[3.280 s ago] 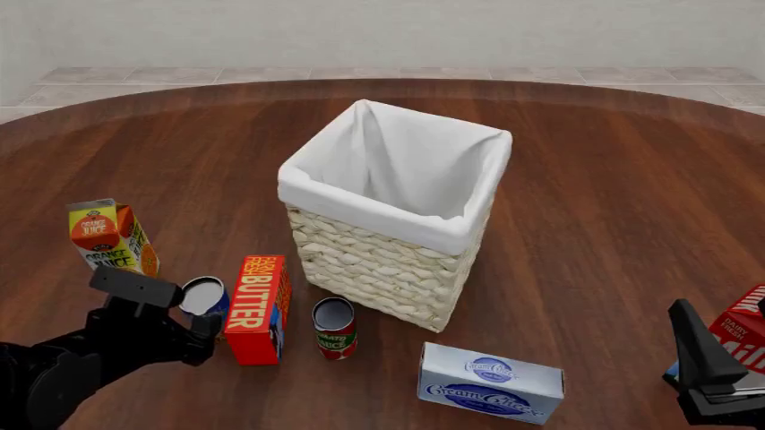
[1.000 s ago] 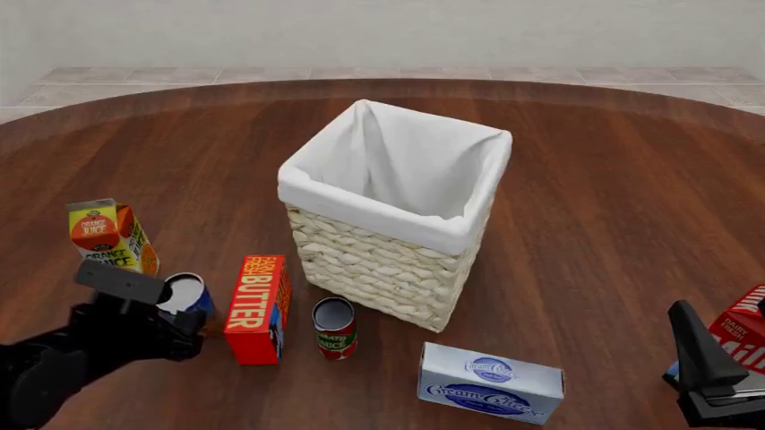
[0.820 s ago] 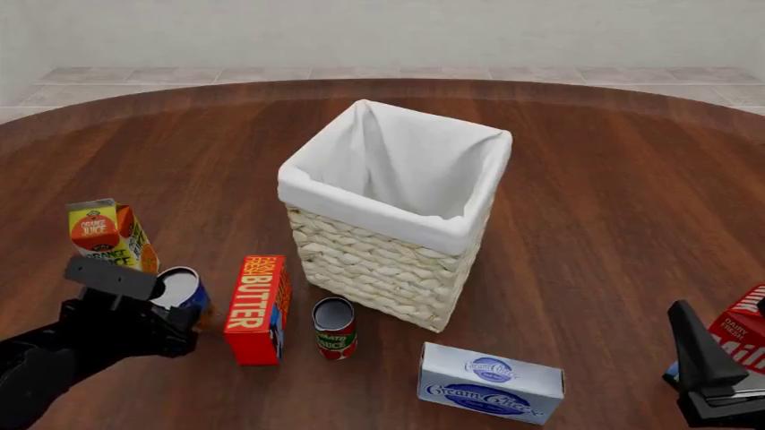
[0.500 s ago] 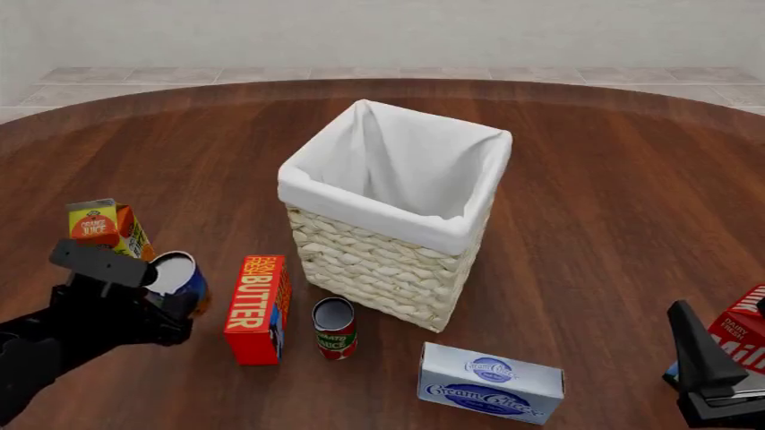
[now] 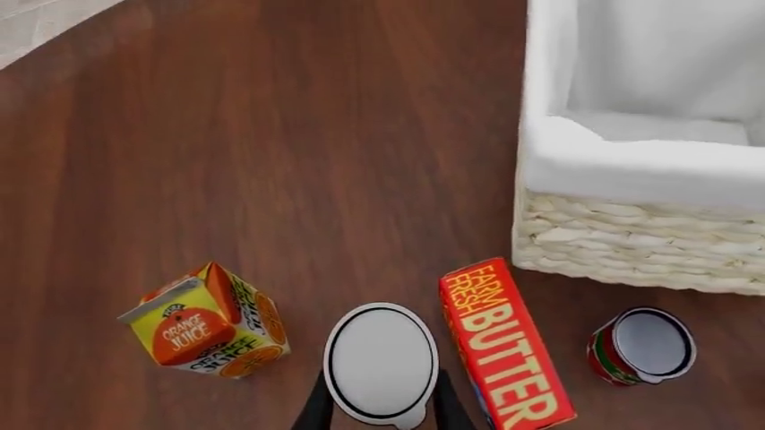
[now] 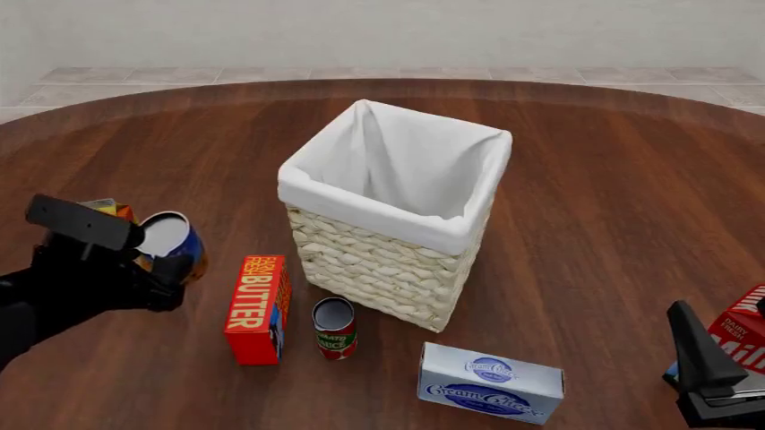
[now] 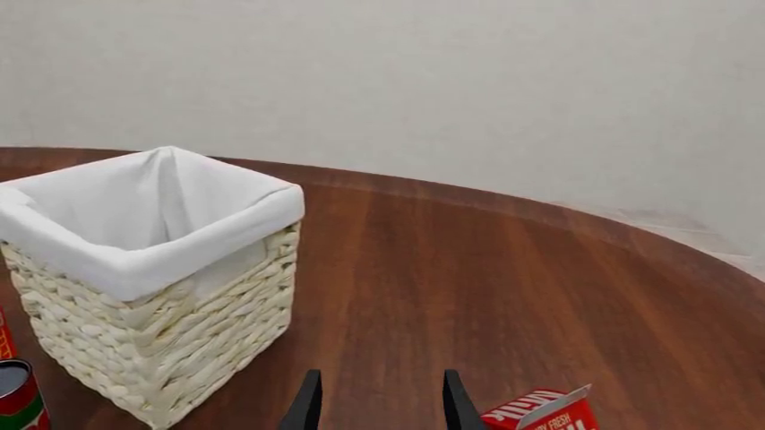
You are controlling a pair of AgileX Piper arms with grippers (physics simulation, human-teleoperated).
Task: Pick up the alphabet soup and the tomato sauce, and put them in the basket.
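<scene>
My left gripper (image 6: 153, 265) is shut on the alphabet soup (image 6: 168, 236), a can with a silver top and blue and orange label, held in the air left of the butter box. In the left wrist view the can top (image 5: 382, 362) sits between the two dark fingers (image 5: 315, 410). The tomato sauce (image 6: 335, 329), with its green and red label, stands on the table just in front of the basket (image 6: 395, 224); it also shows in the left wrist view (image 5: 643, 345). The cream wicker basket (image 5: 633, 242) has a white lining. My right gripper (image 6: 700, 354) stands open at the near right, empty (image 7: 380, 412).
A red butter box (image 6: 257, 309) stands between the held can and the tomato sauce. An orange juice carton (image 5: 203, 322) is on the table to the left of the lifted can. A cream cheese box (image 6: 490, 382) lies near the front, and a red milk carton (image 6: 747, 327) is beside the right gripper.
The left gripper has risen with the alphabet soup off the table and now largely covers the orange juice carton in the front view. The right arm has not moved.
</scene>
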